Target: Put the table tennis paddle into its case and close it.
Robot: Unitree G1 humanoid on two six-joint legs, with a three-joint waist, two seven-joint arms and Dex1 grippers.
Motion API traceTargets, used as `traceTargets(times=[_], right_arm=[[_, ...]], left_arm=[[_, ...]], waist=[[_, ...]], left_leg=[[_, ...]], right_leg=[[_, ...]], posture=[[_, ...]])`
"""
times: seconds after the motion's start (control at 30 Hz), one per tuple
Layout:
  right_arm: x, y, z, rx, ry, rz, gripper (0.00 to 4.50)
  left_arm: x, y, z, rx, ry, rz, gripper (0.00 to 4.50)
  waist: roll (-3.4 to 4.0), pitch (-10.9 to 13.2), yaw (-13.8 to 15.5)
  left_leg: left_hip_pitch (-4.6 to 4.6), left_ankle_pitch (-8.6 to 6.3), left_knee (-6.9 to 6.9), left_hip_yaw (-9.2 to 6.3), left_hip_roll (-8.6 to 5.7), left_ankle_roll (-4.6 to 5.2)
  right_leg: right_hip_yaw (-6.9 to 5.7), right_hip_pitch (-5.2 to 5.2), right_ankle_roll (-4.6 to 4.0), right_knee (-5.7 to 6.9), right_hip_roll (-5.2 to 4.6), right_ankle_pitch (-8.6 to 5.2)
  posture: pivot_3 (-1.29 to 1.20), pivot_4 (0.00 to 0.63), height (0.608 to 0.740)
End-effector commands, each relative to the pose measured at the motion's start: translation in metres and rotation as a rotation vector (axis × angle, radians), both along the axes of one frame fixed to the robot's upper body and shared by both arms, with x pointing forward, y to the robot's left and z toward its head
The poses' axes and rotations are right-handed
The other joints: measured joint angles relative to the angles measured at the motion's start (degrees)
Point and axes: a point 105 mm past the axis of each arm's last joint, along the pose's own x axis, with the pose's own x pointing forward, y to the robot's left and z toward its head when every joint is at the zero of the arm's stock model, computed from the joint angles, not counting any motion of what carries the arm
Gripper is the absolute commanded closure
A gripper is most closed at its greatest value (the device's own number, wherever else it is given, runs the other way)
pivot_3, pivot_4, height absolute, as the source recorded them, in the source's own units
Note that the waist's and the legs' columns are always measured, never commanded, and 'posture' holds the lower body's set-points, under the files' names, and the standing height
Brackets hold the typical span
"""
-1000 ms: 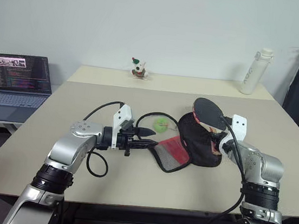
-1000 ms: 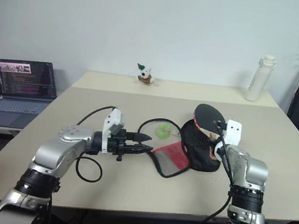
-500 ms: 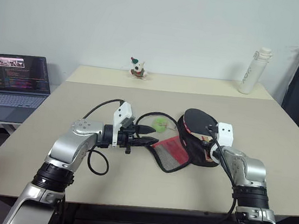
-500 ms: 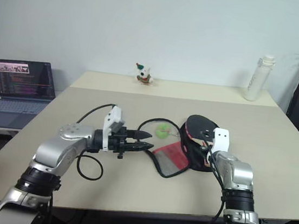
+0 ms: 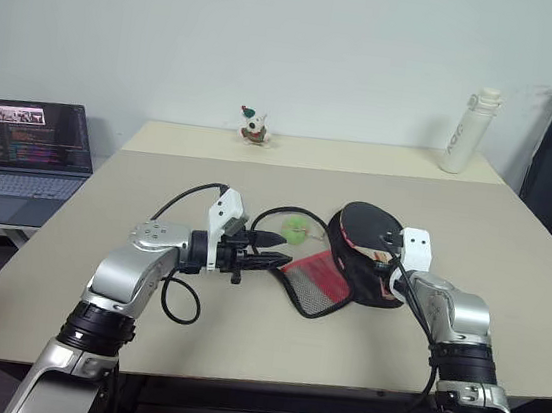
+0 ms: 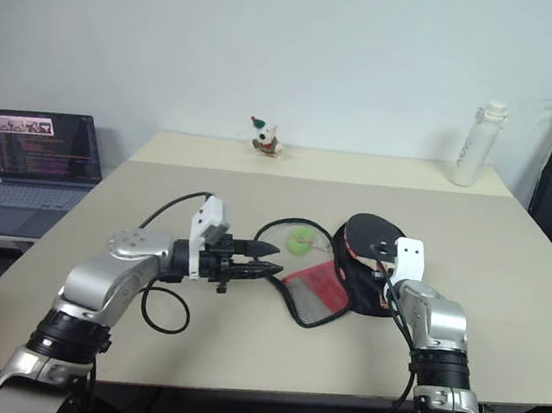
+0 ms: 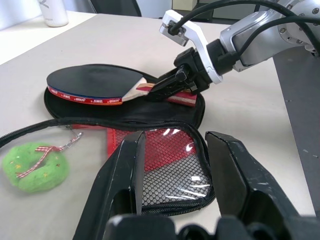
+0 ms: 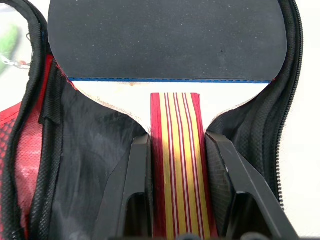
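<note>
The right gripper clamps the handle of the table tennis paddle, laying it flat on the case at the table's right, probably for release. The left gripper (jaws apart, empty) waits near the flap.

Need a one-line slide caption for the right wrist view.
Right gripper grips the paddle by its striped handle, over the open black case.
</note>
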Motion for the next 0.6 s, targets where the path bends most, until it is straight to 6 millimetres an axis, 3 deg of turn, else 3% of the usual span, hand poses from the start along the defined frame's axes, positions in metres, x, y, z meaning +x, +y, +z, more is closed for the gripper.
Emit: traceTargets(times=[0.03,0.23,0.5,0.6], right_arm=[[-0.004,0.009,0.025,0.021,-0.084,0.029,2.22],[-0.023,0.017,0.043,-0.031,-0.127,0.114,0.28],[-0.08,0.045,0.108,-0.035,-0.333,0.583,0.28],[-0.089,0.044,0.118,-0.04,-0.358,0.655,0.26]], left_arm=[[0.002,0.005,0.01,-0.009,-0.05,0.026,2.42],[0.012,0.012,0.004,0.002,-0.049,0.096,2.42],[0.042,0.045,-0.023,0.061,0.002,0.304,2.42],[0.05,0.05,-0.03,0.069,0.015,0.339,3.04]], waist=[[0.0,0.0,0.0],[0.0,0.0,0.1],[-0.01,0.0,0.1],[-0.11,0.0,0.2]], left_leg=[[0.0,0.0,0.0,0.0,0.0,0.0],[0.0,0.0,0.0,-0.03,-0.01,0.0],[-0.01,0.0,0.01,-0.07,0.0,0.0],[-0.01,0.0,0.01,-0.1,0.01,0.01]], right_leg=[[0.0,0.0,0.0,0.01,0.0,0.0],[-0.01,0.0,0.01,0.01,0.0,0.0],[-0.07,0.0,0.03,-0.03,0.0,-0.02],[-0.12,0.02,0.04,-0.07,0.01,-0.02]], posture=[[0.0,0.15,0.74],[0.0,0.15,0.74],[0.0,0.15,0.74],[0.0,0.15,0.74]])
